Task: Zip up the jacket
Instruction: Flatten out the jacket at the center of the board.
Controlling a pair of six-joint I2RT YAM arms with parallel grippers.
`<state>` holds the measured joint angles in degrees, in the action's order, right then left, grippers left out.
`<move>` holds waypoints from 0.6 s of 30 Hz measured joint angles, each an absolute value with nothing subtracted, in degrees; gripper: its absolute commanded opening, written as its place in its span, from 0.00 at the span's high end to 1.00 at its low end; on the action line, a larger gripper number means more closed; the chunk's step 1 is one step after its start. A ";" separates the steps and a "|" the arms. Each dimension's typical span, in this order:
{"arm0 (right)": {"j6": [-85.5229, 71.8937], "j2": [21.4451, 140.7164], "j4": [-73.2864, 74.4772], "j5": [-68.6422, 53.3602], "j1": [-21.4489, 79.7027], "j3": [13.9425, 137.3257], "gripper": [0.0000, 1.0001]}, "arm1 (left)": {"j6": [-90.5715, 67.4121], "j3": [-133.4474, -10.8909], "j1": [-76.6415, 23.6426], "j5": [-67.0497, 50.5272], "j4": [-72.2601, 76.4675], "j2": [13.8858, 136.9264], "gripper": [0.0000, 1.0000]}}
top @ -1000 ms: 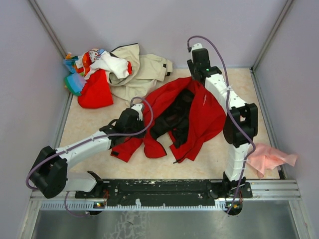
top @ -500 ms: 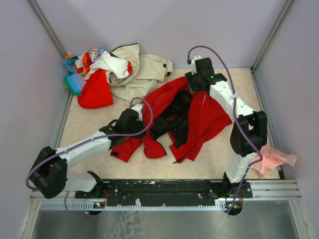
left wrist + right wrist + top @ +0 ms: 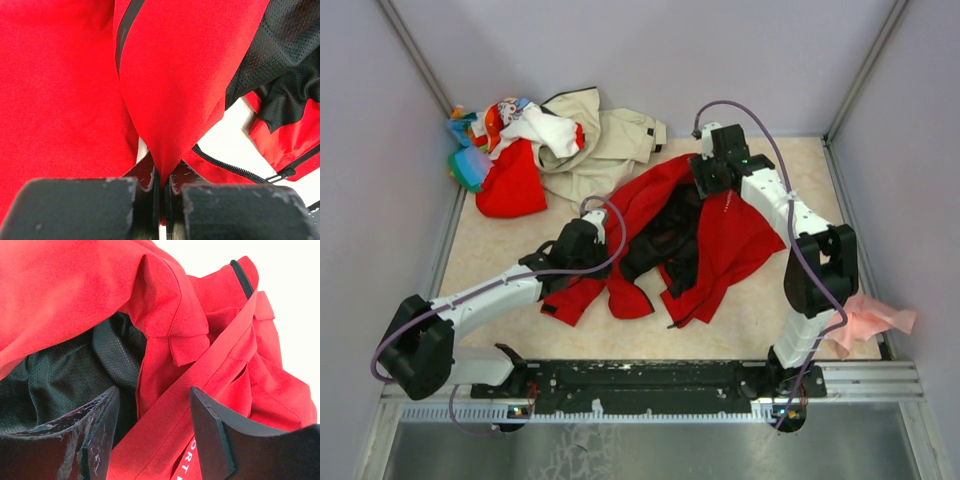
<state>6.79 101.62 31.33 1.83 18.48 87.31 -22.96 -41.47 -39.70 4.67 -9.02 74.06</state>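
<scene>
Two arms, one red jacket. Nearest to my bases, one pink cloth (image 3: 875,318) lies crumpled at the near right corner of the tabletop (image 3: 490,250).

My left gripper (image 3: 161,185) sits left of centre, clenched tight on a fold of the jacket (image 3: 725,240) at its near-left end; red fabric rises straight out of the closed jaws. Just beside that fold, a stretch of black zipper (image 3: 225,165) lies unjoined.

The jacket is at mid-tabletop, spread open with its black mesh lining (image 3: 670,235) facing up. Its long axis runs diagonally from near-left to far-right. I cannot tell from above which end is the collar.

My right gripper (image 3: 152,405) is at the jacket's far-right end, jaws released and wide apart, hovering over red folds and mesh and gripping nothing.

Change over the last second: my right gripper was out beyond the jacket, nearer the far edge, and has come in over the garment's far end while its jaws widened; the elbow swung toward the right edge. The left arm has not moved, and the jacket's outline is much the same.

Far left corner: one beige jacket (image 3: 605,140), one smaller red garment (image 3: 510,185), and one heap of mixed clothes (image 3: 505,120) touching both.
</scene>
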 measured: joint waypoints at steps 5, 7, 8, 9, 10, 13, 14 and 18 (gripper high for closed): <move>7.01 102.72 29.93 3.38 18.48 87.59 0.65 | -23.05 -41.43 -39.70 4.73 -9.06 74.06 0.99; 7.07 104.42 29.54 4.69 18.48 89.10 0.73 | -23.09 -41.39 -39.70 4.84 -9.08 74.06 0.99; 7.25 105.71 29.63 5.48 18.48 90.39 0.78 | -23.09 -41.32 -39.70 4.95 -9.08 74.06 0.99; 7.44 106.89 29.56 6.22 18.48 91.77 0.81 | -23.11 -41.30 -39.70 4.99 -9.10 74.06 0.99; 7.68 108.25 29.54 6.92 18.48 93.36 0.84 | -23.11 -41.28 -39.70 5.10 -9.17 74.06 0.99; 8.54 110.78 29.23 8.82 18.48 97.10 0.94 | -23.11 -41.28 -39.68 5.39 -9.28 74.06 0.99; 8.82 111.31 29.21 9.32 18.46 98.30 0.97 | -23.11 -41.28 -39.70 5.52 -9.39 74.06 0.99; 9.50 113.71 28.73 10.98 17.91 104.84 1.00 | -23.09 -41.25 -39.70 5.87 -9.50 74.08 0.99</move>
